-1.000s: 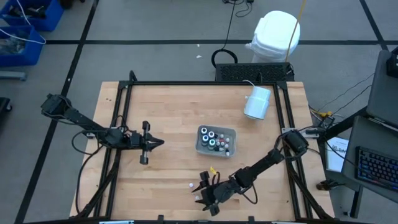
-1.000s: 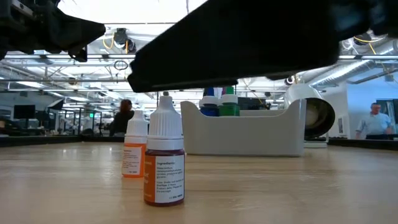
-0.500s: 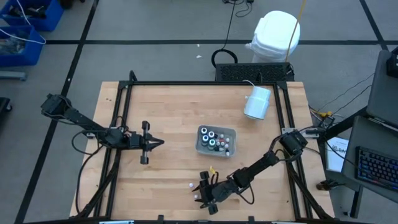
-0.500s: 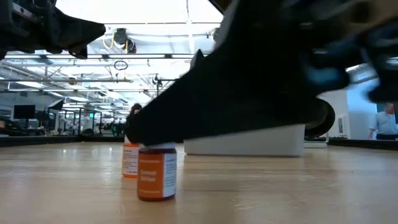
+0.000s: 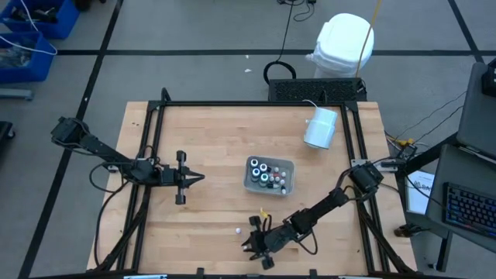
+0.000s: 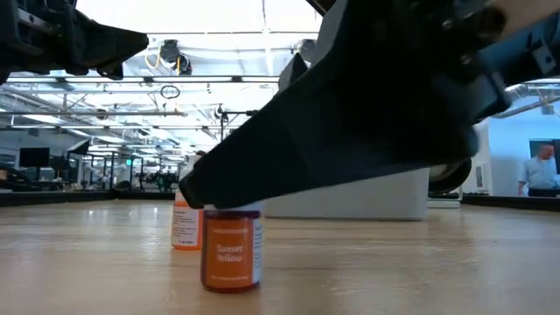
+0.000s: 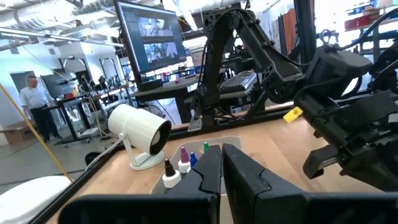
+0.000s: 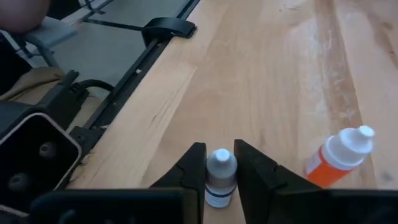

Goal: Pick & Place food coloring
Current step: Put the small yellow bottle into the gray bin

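Note:
A small orange food coloring bottle (image 6: 232, 255) with a white cap stands upright on the wood table near its front edge. My right gripper (image 5: 249, 242) is part open around the bottle's cap. A second orange, white-capped bottle (image 8: 339, 155) stands just beside it, also seen in the low view (image 6: 185, 227). More small bottles stand in the clear tray (image 5: 288, 164) at mid-table. My left gripper (image 5: 200, 178) hovers shut, left of the tray, with nothing in it. My right gripper has the white cap (image 8: 221, 163) between its two fingers, one on each side. The fingers slant down onto it from the table's right side. The bottle stands upright with its base (image 6: 232, 284) on the table.
A big white cylinder (image 5: 320, 128) lies at the table's far right. A black frame (image 5: 155, 124) runs round the table edges. People move in the room beyond the table (image 6: 538, 171). Bare wood lies between the tray and the front edge.
My right gripper has come down over the near bottle and put its fingers around its cap, which showed free a second ago. The bottle has turned about on its base: its ingredients label faced the low camera then, its "Sunset yellow" face does now.

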